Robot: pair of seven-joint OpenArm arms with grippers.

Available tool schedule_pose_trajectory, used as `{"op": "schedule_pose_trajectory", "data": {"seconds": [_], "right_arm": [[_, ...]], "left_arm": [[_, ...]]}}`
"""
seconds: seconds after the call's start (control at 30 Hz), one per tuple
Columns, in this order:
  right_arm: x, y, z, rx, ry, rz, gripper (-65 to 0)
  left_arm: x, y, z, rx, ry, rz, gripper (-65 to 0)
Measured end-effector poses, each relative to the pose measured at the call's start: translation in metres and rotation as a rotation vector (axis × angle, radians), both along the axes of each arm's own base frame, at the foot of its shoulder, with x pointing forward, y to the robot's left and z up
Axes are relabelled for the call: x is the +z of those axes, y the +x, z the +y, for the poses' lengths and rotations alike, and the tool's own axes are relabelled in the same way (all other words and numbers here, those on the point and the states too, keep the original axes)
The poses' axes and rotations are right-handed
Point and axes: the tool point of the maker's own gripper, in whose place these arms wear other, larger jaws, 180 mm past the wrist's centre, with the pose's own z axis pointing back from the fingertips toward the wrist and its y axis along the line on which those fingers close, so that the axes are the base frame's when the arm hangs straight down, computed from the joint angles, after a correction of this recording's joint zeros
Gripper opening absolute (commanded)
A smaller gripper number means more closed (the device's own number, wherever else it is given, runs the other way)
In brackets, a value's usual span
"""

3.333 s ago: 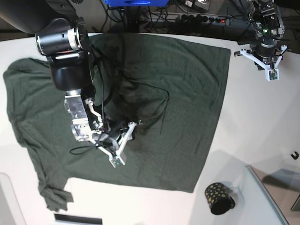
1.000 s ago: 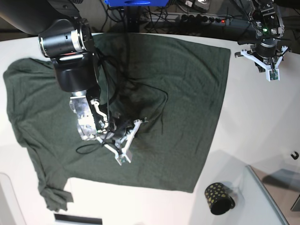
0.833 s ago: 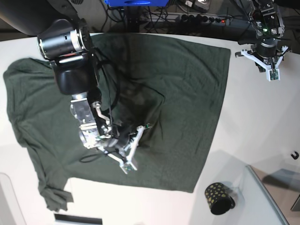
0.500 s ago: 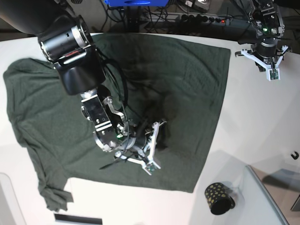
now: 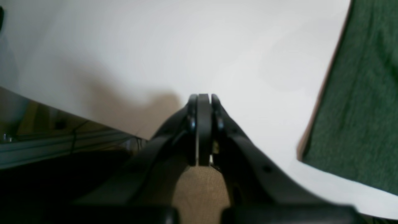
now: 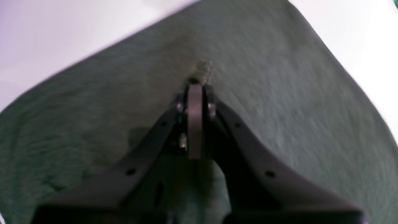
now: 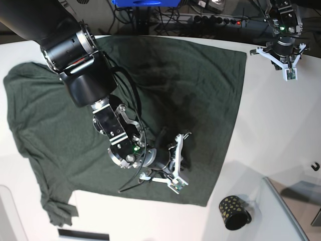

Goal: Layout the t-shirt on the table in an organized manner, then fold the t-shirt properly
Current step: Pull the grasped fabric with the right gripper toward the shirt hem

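The dark green t-shirt (image 7: 200,90) lies spread flat on the white table (image 7: 281,130), sleeves at the left. My right gripper (image 7: 178,187) is shut, its tips raised above the shirt close to the bottom hem near the lower right corner. In the right wrist view the shut gripper (image 6: 195,87) has a small nub of t-shirt (image 6: 279,93) fabric right at its tips; I cannot tell if it is pinched. My left gripper (image 7: 289,75) hangs shut and empty over bare table beyond the shirt's far right corner. The left wrist view shows that gripper (image 5: 203,98) shut, with the t-shirt (image 5: 357,109) edge at the right.
A small black cup with gold dots (image 7: 233,212) stands just off the shirt's lower right corner. A grey panel (image 7: 291,211) sits at the bottom right, and a small black hook (image 7: 315,165) at the right edge. Cables and a power strip (image 7: 215,20) run behind the table.
My right arm has raised its gripper and moved it over the shirt, to the right and toward the hem. The shirt's outline looks the same. The left gripper moved slightly toward the back.
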Motion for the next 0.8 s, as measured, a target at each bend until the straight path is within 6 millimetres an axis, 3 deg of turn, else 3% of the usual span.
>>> {"op": "schedule_pose_trajectory", "data": {"seconds": [0.27,0.3,0.47,0.53,0.6,0.63,0.67,0.73,0.8], "right_arm": [[0.017,0.008,0.006,0.054,0.004,-0.032,-62.1],[0.018,0.007,0.007,0.067,0.008,-0.032,-59.6],[0.033,0.009,0.015,0.064,0.095,0.020,-34.7],[0.038,0.015,0.007,0.066,0.034,0.016,-32.3],[0.051,0.022,-0.021,0.039,0.007,-0.007,-32.3],[0.056,0.026,-0.046,-0.017,0.017,-0.008,-32.3],[0.059,0.030,-0.079,-0.095,0.005,-0.009,-32.3],[0.045,0.022,-0.163,-0.318,-0.048,0.049,-32.3],[0.024,-0.008,-0.236,-0.555,-0.064,0.136,-32.4]], "left_arm": [[0.002,0.004,0.000,0.000,0.000,-0.011,-65.0],[0.002,0.004,0.000,0.000,0.001,-0.012,-65.0],[0.001,0.005,-0.001,-0.001,-0.004,-0.014,-65.0],[0.003,0.009,-0.001,-0.001,0.000,-0.019,-65.0],[0.005,0.017,-0.003,-0.005,-0.007,-0.039,-65.0],[0.007,0.021,-0.006,-0.008,-0.013,-0.050,-65.0],[0.008,0.025,-0.009,-0.018,-0.011,-0.058,-65.0],[0.006,0.031,-0.021,-0.051,-0.025,-0.059,-65.0],[0.001,0.037,-0.039,-0.092,-0.049,-0.053,-65.0]]}}
